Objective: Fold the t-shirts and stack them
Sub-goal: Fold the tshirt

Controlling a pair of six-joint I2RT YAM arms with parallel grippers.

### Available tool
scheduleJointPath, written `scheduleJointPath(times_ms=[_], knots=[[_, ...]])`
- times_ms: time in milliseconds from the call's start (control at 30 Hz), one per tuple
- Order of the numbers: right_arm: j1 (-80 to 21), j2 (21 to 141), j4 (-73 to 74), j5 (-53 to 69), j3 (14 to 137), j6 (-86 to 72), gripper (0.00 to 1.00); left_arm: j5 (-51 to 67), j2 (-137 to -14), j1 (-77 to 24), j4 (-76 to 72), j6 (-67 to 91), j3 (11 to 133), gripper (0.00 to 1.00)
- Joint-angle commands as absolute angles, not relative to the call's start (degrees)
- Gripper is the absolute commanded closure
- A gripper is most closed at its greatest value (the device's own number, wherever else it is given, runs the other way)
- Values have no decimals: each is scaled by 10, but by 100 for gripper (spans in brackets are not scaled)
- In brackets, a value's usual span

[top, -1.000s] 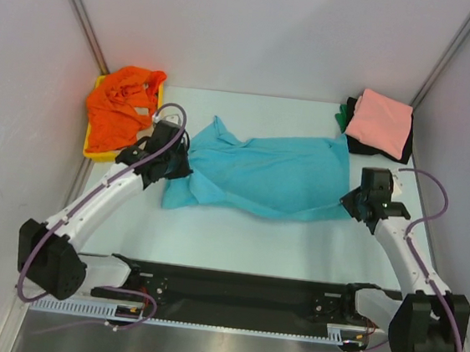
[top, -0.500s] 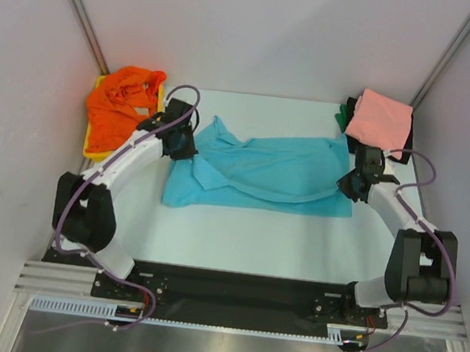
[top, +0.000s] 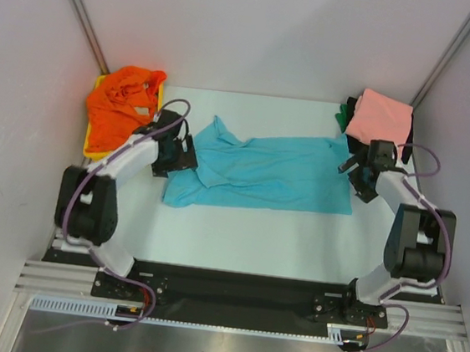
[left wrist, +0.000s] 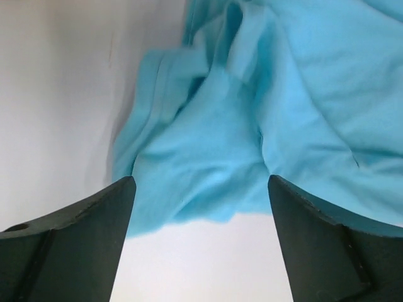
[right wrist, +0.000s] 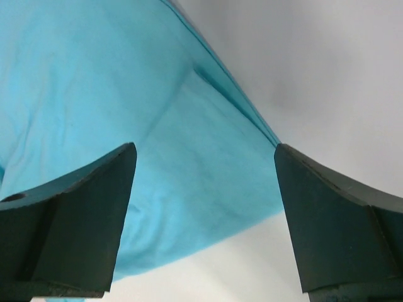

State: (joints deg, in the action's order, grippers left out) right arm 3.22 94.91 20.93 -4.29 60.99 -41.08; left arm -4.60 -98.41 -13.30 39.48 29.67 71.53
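A turquoise t-shirt lies spread sideways across the middle of the table, folded lengthwise. My left gripper is at its left end, open. In the left wrist view the gripper hangs above the rumpled turquoise cloth, holding nothing. My right gripper is at the shirt's right end, also open. The right wrist view shows that gripper over the shirt's flat corner, gripping nothing. A salmon pink t-shirt tops a folded pile at the back right. An orange t-shirt lies bunched at the back left.
The orange shirt sits in a shallow yellow tray against the left wall. Green cloth shows at the left edge of the folded pile. Grey walls close in on the left, right and back. Both arm bases stand at the near edge.
Both grippers were shut on the turquoise shirt's ends and carried its near edge toward the back. They have now opened and let go, and the shirt lies folded flat.
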Motion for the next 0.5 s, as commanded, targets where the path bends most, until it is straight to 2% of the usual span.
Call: scheduleJointPath(times_ms=[0,133,233,467], knots=[[45,848,174,-10,528,-398,5,-33,-834,-137,320,328,604,9],[61,788,143,35,432,-405,7,-12,-727,-137,267,361,484,9],[64,771,131,57,393,-402,9,-9,-695,-136,241,378,419,9],[75,794,123,68,384,-388,11,-17,-698,-136,176,405,344,9]])
